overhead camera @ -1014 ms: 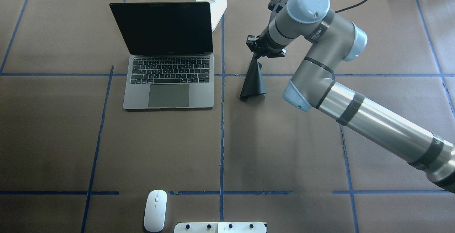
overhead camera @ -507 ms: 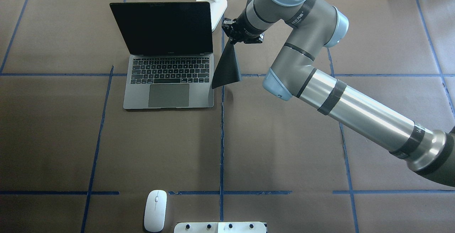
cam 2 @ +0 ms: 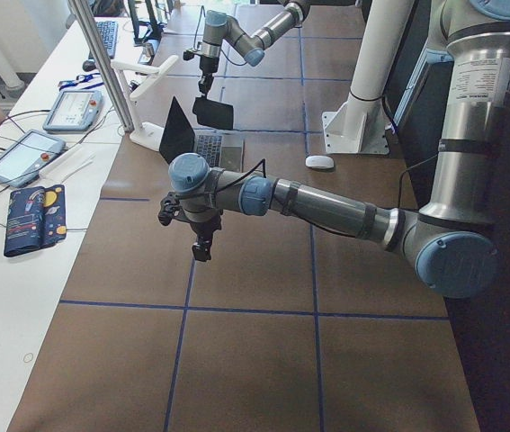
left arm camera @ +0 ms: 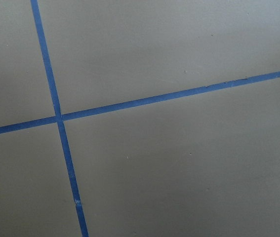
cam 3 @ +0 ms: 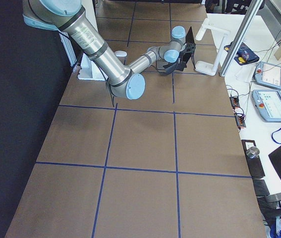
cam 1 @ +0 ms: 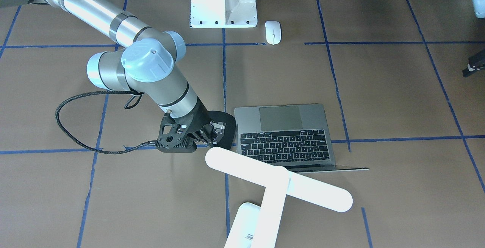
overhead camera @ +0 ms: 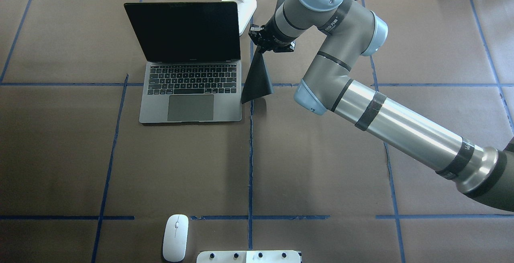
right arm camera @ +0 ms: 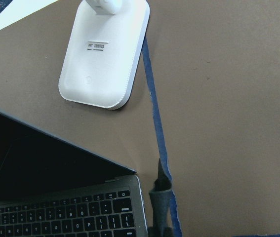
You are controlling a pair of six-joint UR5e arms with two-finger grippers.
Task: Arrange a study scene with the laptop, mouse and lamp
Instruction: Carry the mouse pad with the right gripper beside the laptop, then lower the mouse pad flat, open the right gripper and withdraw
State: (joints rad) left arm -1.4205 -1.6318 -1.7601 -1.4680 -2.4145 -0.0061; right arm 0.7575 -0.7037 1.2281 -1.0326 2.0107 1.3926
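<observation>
pad (overhead camera: 257, 80) in tight right claw (overhead camera: 261, 49), just beside laptop (overhead camera: 190, 102) edge, perhaps touching; left claw empty, open or shut untellable

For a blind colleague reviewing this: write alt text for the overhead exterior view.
The right gripper, reaching in from the right, pinches a limp black pad that hangs just beside the right edge of the open laptop. The lamp stands behind the laptop, mostly out of frame, and the mouse lies at the near edge of the table.
</observation>
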